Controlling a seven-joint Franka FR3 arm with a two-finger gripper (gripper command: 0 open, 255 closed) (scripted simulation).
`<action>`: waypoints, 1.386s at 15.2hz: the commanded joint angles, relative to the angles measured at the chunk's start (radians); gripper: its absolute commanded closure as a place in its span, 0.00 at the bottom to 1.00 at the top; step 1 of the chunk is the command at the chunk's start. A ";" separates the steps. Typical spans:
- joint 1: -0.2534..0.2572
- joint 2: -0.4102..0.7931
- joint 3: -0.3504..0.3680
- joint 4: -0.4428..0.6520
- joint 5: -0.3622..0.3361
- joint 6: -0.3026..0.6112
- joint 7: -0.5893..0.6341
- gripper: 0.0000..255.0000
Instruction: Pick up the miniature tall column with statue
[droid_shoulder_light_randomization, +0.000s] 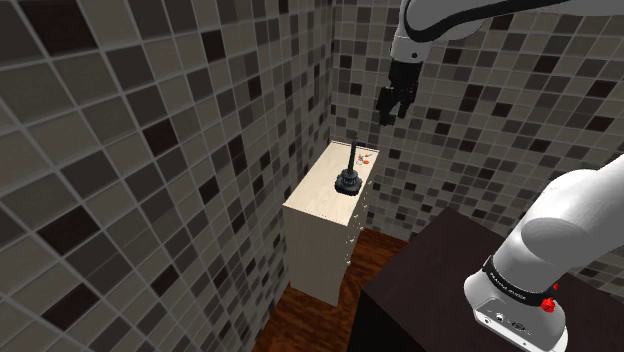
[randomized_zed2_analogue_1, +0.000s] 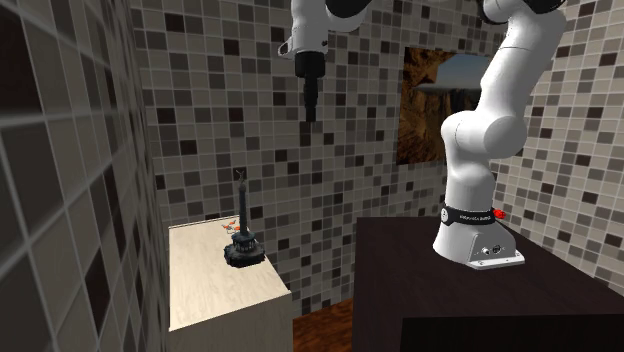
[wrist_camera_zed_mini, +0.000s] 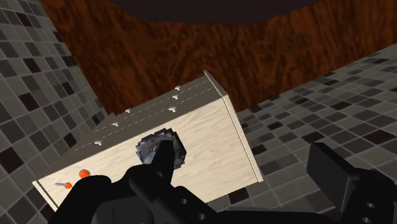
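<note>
The small dark column with its statue (droid_shoulder_light_randomization: 350, 170) stood upright on a round base, on the flat top of a pale wooden cabinet (droid_shoulder_light_randomization: 320, 240) and roughly midway along it. In the second exterior view we saw the same column (randomized_zed2_analogue_1: 242, 235) rising slim and black from the cabinet (randomized_zed2_analogue_1: 220, 300), which sat pushed into a corner of walls tiled in grey, white and brown. A small red and orange object (droid_shoulder_light_randomization: 366, 156) lay on the cabinet top near its wall end, apart from the column's base. The black gripper (droid_shoulder_light_randomization: 393, 105) hung high above the cabinet, well apart from the column — its fingers (wrist_camera_zed_mini: 331, 168) stood spread in the wrist view, with nothing between them and nothing in their hold. Looking down along the hand, we saw the column's grey round base (wrist_camera_zed_mini: 153, 149) on the cabinet top (wrist_camera_zed_mini: 210, 133), with the red object (wrist_camera_zed_mini: 83, 173) toward one end. A reddish-brown wood floor (droid_shoulder_light_randomization: 310, 325) lay around the cabinet, and the arm's dark box stand (droid_shoulder_light_randomization: 430, 280) stood beside it.
</note>
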 joint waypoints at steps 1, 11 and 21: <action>-0.004 0.089 -0.015 0.053 0.008 0.022 -0.015 0.00; -0.041 0.510 -0.079 0.379 0.078 0.039 -0.107 0.00; -0.108 0.902 -0.091 0.779 0.153 -0.042 -0.158 0.00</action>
